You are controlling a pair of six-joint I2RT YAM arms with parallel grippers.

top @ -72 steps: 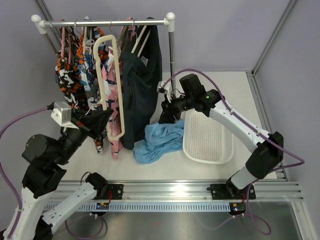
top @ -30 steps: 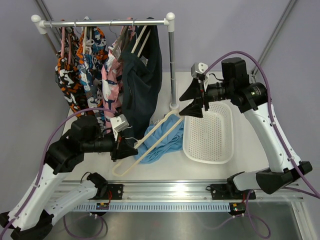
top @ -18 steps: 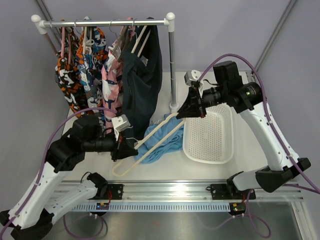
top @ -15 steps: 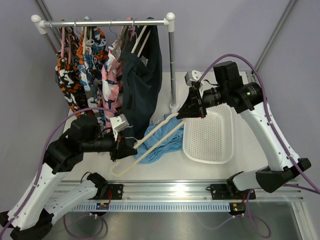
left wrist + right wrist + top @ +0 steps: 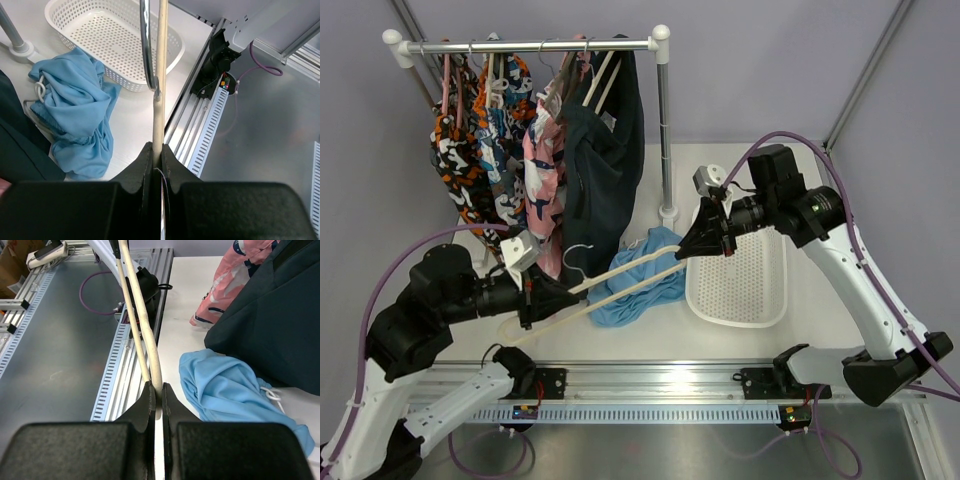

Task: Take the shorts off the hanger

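Left gripper point(image 5: 156, 150) and right gripper point(image 5: 156, 389) are clamping the bare hanger point(image 5: 161, 50). Sky-blue shorts point(image 5: 75, 110), lying limp beneath it, are judged light and soft: pinch a raised fold.

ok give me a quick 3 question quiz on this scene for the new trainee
1. True or false: the light blue shorts lie on the table beside the white basket.
2. Of the left tool and the right tool, which is shut on the cream hanger? A) left only B) right only C) both
3. Fill in: the navy shorts hang from the ____.

Key: 1 true; 2 C; 3 rack
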